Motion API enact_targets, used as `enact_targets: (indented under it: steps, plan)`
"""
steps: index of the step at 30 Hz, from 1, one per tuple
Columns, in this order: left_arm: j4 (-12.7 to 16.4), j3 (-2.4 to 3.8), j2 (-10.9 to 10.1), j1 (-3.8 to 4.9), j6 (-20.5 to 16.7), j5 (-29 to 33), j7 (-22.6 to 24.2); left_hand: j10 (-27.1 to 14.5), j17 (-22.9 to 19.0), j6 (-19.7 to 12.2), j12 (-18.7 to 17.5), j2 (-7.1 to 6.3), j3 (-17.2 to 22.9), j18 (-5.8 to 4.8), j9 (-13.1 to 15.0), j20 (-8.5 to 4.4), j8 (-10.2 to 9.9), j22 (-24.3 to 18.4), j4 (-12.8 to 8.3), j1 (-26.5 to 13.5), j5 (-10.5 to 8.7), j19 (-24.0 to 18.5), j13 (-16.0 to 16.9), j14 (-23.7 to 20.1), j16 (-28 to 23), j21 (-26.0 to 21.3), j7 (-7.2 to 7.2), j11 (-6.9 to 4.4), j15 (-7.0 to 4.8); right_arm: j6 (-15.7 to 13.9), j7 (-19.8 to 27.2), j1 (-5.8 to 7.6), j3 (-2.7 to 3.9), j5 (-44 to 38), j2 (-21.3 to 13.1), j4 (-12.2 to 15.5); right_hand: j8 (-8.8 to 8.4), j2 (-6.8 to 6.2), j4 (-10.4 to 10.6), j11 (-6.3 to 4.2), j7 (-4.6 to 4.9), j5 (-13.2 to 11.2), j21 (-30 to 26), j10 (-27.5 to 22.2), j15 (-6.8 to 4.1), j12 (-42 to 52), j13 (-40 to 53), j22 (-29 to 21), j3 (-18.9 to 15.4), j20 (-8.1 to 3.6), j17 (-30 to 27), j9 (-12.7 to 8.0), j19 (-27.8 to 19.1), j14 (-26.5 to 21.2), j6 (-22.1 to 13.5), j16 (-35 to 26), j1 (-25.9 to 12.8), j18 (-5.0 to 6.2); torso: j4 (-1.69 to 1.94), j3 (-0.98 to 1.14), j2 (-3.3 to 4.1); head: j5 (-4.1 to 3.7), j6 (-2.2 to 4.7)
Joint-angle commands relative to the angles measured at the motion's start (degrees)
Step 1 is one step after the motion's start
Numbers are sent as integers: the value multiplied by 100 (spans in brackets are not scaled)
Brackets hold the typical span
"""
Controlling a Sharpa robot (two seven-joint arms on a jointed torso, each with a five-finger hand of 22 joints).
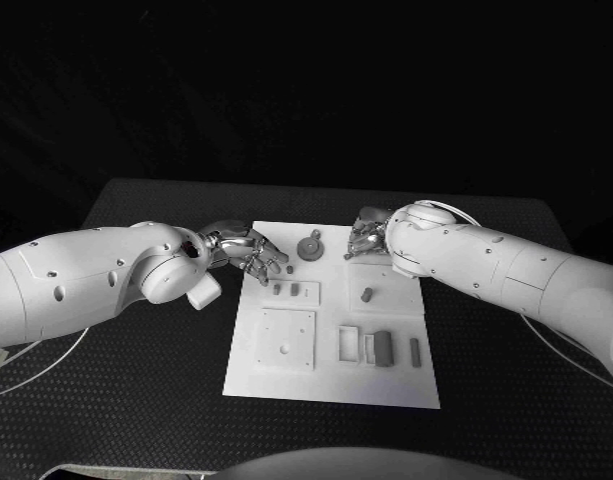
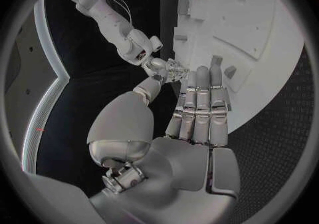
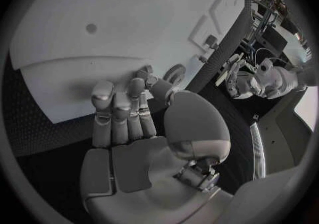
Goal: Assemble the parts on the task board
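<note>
We found the white board (image 1: 332,385) lying flat in the middle of the black worktop (image 1: 133,400), its grey parts spread over it. A round part (image 1: 311,243) stood near the far edge, two small pegs (image 1: 286,291) sat left of centre with another peg (image 1: 367,294) to their right, and a square plate (image 1: 287,338) lay in front beside a frame and bars (image 1: 378,347).

The left hand (image 1: 249,255) hovered over the board's far left edge; in its wrist view the fingers (image 2: 199,107) lay straight and side by side, holding nothing.

The right hand (image 1: 367,238) hung over the far edge just right of the round part. Its fingers (image 3: 119,115) were curled, with a small peg at the tips of the thumb and index finger.
</note>
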Motion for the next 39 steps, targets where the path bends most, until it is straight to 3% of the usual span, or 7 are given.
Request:
enact_targets:
  steps: [1, 5, 19, 23, 30, 33, 39]
  plan:
    - [6, 4, 5, 4, -2, -6, 58, -10, 6, -4, -10, -26, -9, -51, -6, -10, 19, 8, -11, -21, -21, -4, -8, 40, -31, 10, 21, 42, 2, -213, 88, -25, 7, 100, -28, 21, 23, -140, -1, 9, 3, -43, 22, 26, -35, 33, -10, 102, -41, -14, 8, 42, 42, 21, 27, 20, -63, 425, 1, -1, 2, 0, -3]
    - [-2, 4, 6, 3, 12, -6, 73, -8, 7, -3, -9, -27, -9, -51, -6, -10, 20, 9, -11, -23, -21, -3, -7, 41, -32, 10, 22, 41, 2, -150, 112, -25, 34, 178, -58, 16, 26, -141, 0, 6, 0, -43, 24, 33, -39, 32, -13, 101, -40, -15, 9, 45, 47, 27, 32, 20, -64, 425, 6, 0, 3, -4, 4]
    - [10, 4, -2, 3, 17, -6, 69, -8, 11, -4, -9, -40, -18, -51, -5, -9, 20, 9, -11, -35, -21, -4, -7, 42, -34, 9, 22, 42, 2, 138, 275, -25, 33, 43, -64, -15, 18, -139, 4, 10, 4, -43, 17, 31, -40, 15, -26, 93, -42, -12, 7, 47, 41, 22, 18, 4, -89, 425, 7, -8, 4, -20, -3]
    - [11, 4, -4, 3, 17, -6, 69, -9, 11, -4, -9, -42, -18, -51, -5, -10, 20, 9, -12, -34, -21, -4, -7, 42, -35, 9, 22, 41, 2, -35, 552, -25, 33, -160, -102, 22, -46, -194, 14, 44, 40, -47, -15, 6, -17, -20, -50, 77, -73, 4, 2, 26, 15, -2, -87, -33, -166, 425, 10, -7, 4, -18, -5]
    - [12, 4, -20, 3, 16, -6, 78, -10, 12, -5, -9, -43, -18, -50, -5, -11, 20, 9, -15, -32, -21, -4, -7, 43, -36, 9, 22, 41, 1, -798, 1353, -25, 33, -787, -315, 202, -258, -521, 17, 151, 156, -60, -80, -103, 72, -47, -55, 47, -439, 1, 5, -79, -13, -55, -430, -88, -317, 425, 14, -7, 4, -13, -5]
    - [19, 4, -37, 3, 12, -6, 79, -10, 13, -6, -10, -44, -18, -49, -5, -11, 20, 9, -16, -30, -21, -4, -7, 43, -36, 9, 21, 42, 1, -1031, 1683, -24, 33, -1081, -425, 313, -277, -568, 19, 164, 170, -55, -98, -117, 86, -46, -55, 39, -486, -7, 4, -97, -16, -63, -451, -100, -292, 425, 8, -8, 4, 3, -7]
    - [31, 4, -54, 3, 14, -6, 82, -12, 14, -7, -10, -45, -17, -49, -6, -11, 19, 10, -19, -27, -21, -4, -8, 43, -37, 9, 21, 42, 1, -1077, 2138, -6, 32, -1710, -598, 485, -297, -649, 19, 173, 178, -48, -126, -129, 97, -48, -61, 27, -518, -21, 1, -126, -16, -65, -464, -120, -188, 425, 0, -7, 0, 13, -5]
